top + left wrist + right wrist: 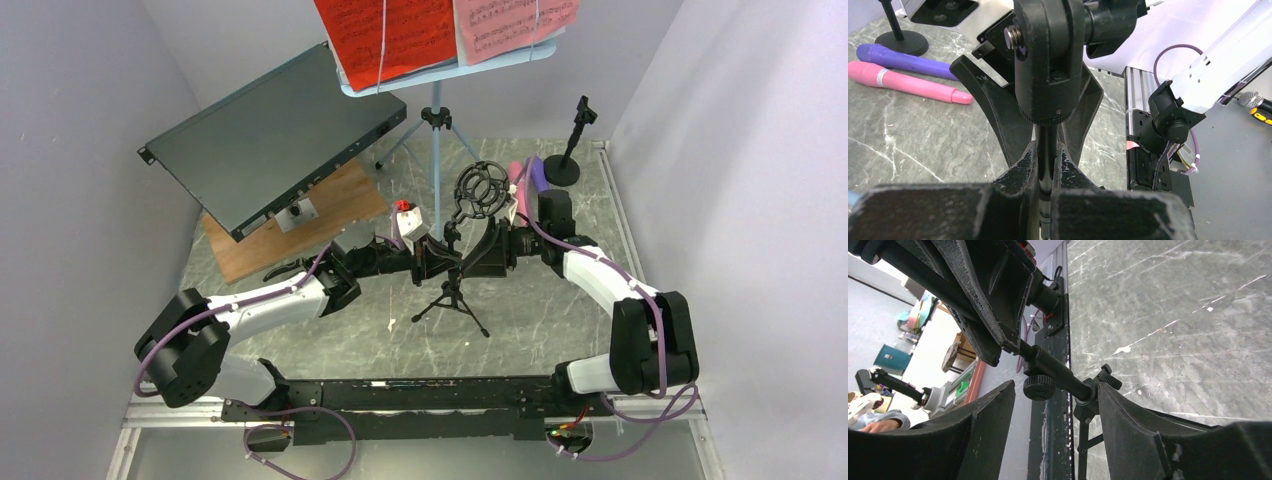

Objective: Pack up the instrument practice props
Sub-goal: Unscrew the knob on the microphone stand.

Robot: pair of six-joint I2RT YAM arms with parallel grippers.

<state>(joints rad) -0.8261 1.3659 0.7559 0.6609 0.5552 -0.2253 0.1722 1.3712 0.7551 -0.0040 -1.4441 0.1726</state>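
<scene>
No word, brand or number can be read anywhere. The red sheet-music page and the pink sheet-music page carry rows of printed staves and notes, too small to make out a title. Any writing on the small pale plate on the dark flat metal box cannot be told.

Tripod mic support: black, matt plastic head, glossier rod. Left gripper fingers: black, rough, grainy. Beside support: pink microphone and purple microphone, smooth plastic. Table under support: grey marble-look, smooth. Left of support: dark box, matt metal; board, bare wood. Above support: red page, paper.
</scene>
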